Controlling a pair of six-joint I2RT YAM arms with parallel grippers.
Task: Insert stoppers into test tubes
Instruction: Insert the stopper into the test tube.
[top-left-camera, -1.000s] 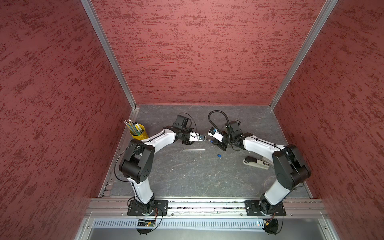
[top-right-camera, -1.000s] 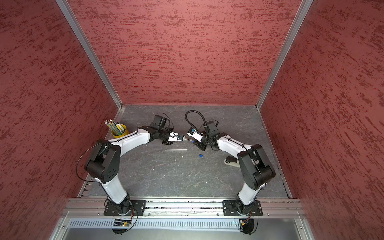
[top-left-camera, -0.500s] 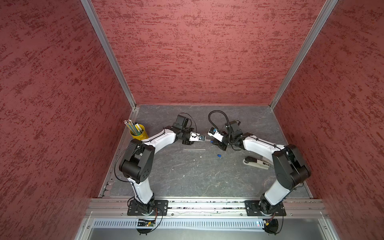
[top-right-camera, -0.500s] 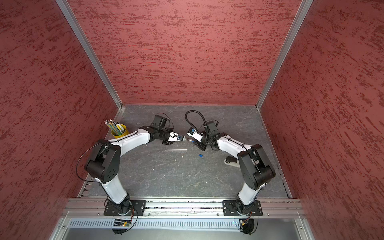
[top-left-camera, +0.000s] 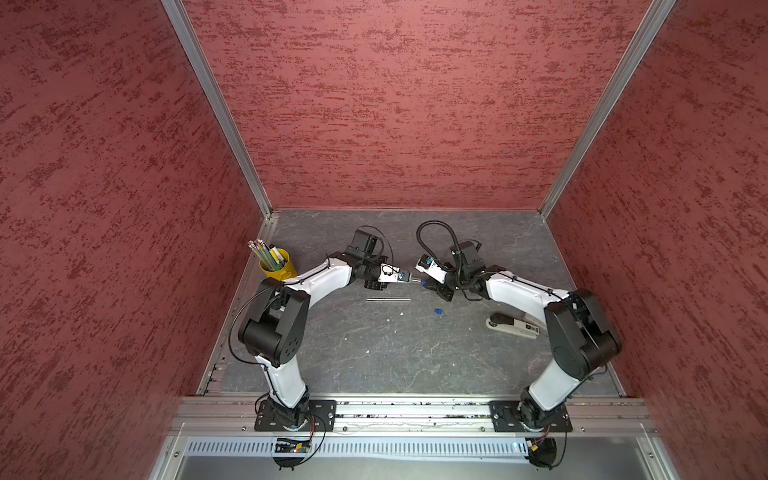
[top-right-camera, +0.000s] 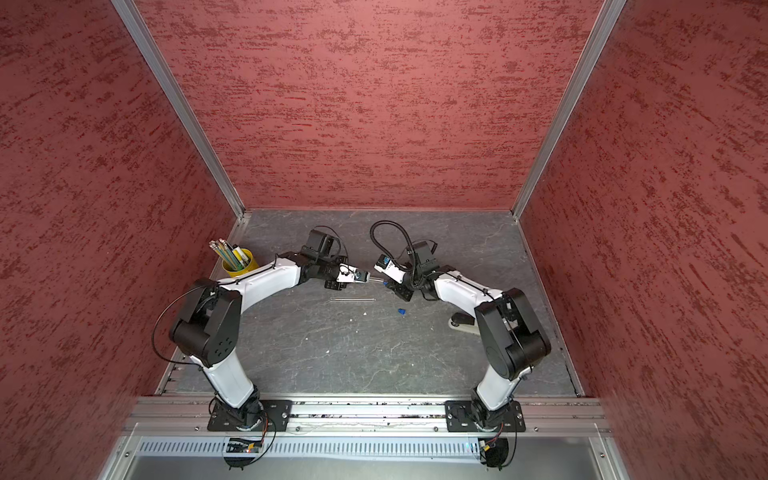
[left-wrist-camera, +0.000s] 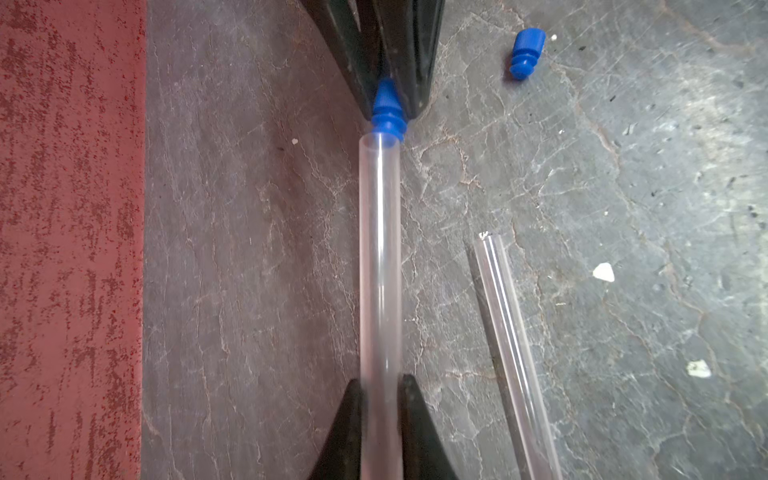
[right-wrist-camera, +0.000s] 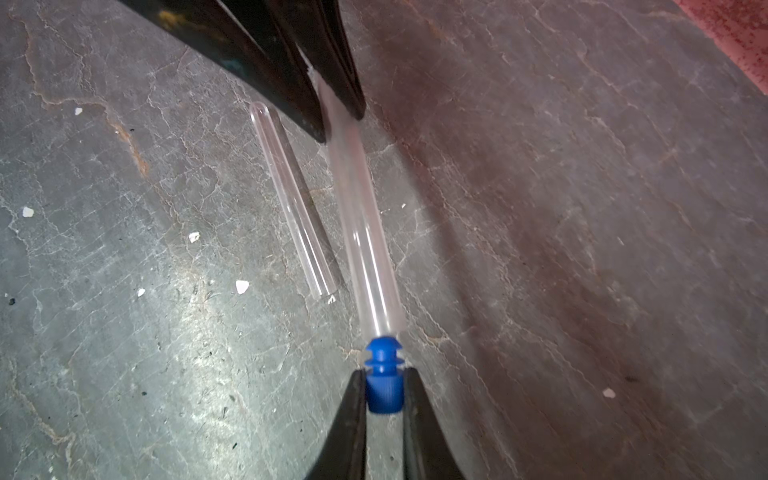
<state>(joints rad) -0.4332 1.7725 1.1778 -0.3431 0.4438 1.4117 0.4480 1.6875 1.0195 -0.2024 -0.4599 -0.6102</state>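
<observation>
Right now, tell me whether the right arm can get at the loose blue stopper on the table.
Probably not yet: the loose stopper lies near with nothing between, but the right end effector is shut on the other stopper.

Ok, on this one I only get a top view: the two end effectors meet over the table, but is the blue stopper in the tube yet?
Observer: Not seated. The right wrist view shows the held stopper with its nose at the held tube mouth, ribs outside.
Operator: Are both grips closed?
Observer: Yes. The left end effector is shut on the tube's shaft, the right end effector on the stopper's cap.
Operator: Which end of the spare tube is open?
Observer: The end nearer the loose stopper; the far end is rounded.
</observation>
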